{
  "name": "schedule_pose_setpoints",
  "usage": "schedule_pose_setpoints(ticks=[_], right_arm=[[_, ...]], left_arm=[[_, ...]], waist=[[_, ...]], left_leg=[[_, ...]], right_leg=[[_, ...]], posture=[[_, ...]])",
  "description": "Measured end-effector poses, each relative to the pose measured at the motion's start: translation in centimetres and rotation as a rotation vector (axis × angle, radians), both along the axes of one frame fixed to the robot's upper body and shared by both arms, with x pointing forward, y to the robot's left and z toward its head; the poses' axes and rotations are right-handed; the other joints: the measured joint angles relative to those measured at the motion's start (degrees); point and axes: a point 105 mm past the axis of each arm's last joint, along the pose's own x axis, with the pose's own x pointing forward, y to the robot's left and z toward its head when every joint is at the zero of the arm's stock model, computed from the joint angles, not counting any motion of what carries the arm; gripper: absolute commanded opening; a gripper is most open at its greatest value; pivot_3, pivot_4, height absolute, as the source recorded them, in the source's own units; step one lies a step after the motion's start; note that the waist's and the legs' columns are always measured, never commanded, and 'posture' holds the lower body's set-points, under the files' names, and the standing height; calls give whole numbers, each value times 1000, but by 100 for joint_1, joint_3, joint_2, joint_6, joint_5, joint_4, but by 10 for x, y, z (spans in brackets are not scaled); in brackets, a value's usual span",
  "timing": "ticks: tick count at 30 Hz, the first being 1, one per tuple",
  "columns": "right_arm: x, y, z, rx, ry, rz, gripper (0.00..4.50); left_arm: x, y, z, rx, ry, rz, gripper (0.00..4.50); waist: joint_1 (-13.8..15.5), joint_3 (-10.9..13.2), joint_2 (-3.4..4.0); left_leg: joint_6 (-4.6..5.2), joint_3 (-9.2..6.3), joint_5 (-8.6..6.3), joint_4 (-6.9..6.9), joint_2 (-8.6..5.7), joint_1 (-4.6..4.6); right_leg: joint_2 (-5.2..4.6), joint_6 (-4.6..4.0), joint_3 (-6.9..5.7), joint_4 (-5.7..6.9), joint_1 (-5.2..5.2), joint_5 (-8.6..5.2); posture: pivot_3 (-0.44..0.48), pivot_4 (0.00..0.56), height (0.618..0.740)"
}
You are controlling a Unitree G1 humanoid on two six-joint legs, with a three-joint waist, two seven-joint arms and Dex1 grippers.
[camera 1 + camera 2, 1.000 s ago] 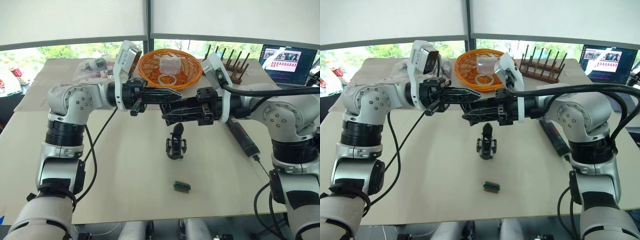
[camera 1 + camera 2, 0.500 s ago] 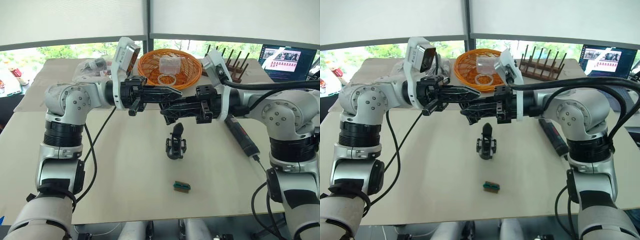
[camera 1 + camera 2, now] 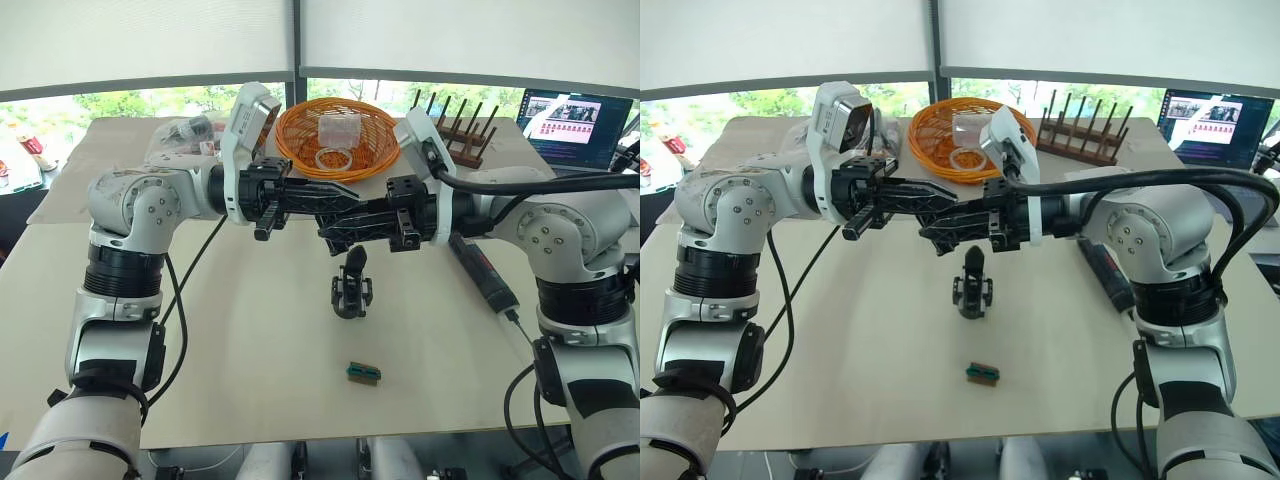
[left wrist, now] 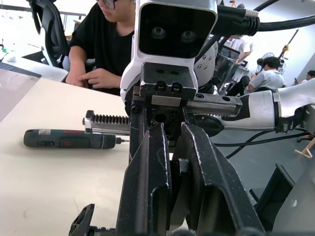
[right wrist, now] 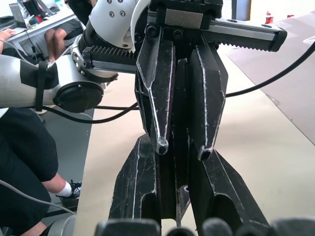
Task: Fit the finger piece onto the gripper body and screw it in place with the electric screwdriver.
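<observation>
The left gripper is clenching a thin black plastic sliver with a small hole, which I am taking for the finger piece [image 5: 181, 196], and it is meeting the right gripper tip to tip in mid-air. Whether the right gripper is gripping the piece as well I cannot tell. Both are hanging over the small black gripper body [image 3: 351, 285], which is standing on its round base on the pale table [image 3: 250, 330] with its own pointed finger sticking up.

From that body, the long black electric screwdriver with red markings [image 3: 485, 275] is lying untouched at 3 o'clock, a small green-and-brown block [image 3: 364, 373] is sitting at 6 o'clock, and an orange wire basket [image 3: 290, 140] is resting far off at 12 o'clock.

This is looking like a regrasp or handover step – fitting has not begun. Next, one gripper is going to need a firm, well-aligned hold before carrying the piece down onto the bracket.

Compared with a second ago, the two grippers are overlapping more deeply – the body, screwdriver and block are lying where they were
</observation>
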Motion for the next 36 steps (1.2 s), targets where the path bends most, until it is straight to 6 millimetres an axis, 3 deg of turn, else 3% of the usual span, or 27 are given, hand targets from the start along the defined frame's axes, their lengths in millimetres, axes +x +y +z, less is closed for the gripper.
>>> schedule_pose_setpoints(ticks=[1, 5, 10, 21, 24, 33, 36], right_arm=[[0, 1, 0, 2, -1, 0, 2437], [-1, 3, 0, 7, 0, 6, 2437], [0, 1, -3, -1, 3, 0, 965], [0, 3, -4, -4, -35, 2, 965], [0, 4, -4, 2, -33, 3, 407], [0, 4, -4, 5, -32, 2, 402], [-2, 2, -7, 4, -33, 3, 402]], left_arm=[[0, -2, -1, 5, -3, -5, 0], [-1, -3, -4, 8, -4, -7, 0], [-1, 2, -2, -4, -19, 5, 0], [0, 4, -1, -1, -11, 15, 0], [0, 6, -1, 2, -14, 16, 0], [0, 6, -1, 8, -26, 6, 0], [-1, 5, -3, 24, -29, -6, 1302]], waist=[[3, 0, 0], [-12, 0, 0], [-21, 0, 0], [-23, 0, 0], [-23, 0, 0], [-20, 0, 0], [-17, 0, 0]], left_leg=[[0, 0, 0, 0, 0, 0], [0, 0, 0, -2, 0, 1], [0, 0, 0, 0, 0, 1], [0, 0, 0, 2, 0, 1], [-1, 0, 1, 2, 0, 1], [-1, 0, 1, 2, 0, 1], [-1, 0, 1, 1, -1, 1]], right_leg=[[0, 0, 0, 0, 0, 0], [0, 0, 1, 0, -1, 0], [0, 0, 1, 1, -1, 0], [1, 0, 1, 3, 0, 0], [0, 0, 0, 3, 0, 0], [1, 0, -1, 3, 0, 0], [1, 0, -1, 2, 2, 0]], posture=[[0, 150, 740], [0, 150, 740], [0, 150, 740], [0, 150, 740], [0, 150, 740], [0, 150, 740], [0, 150, 740]])
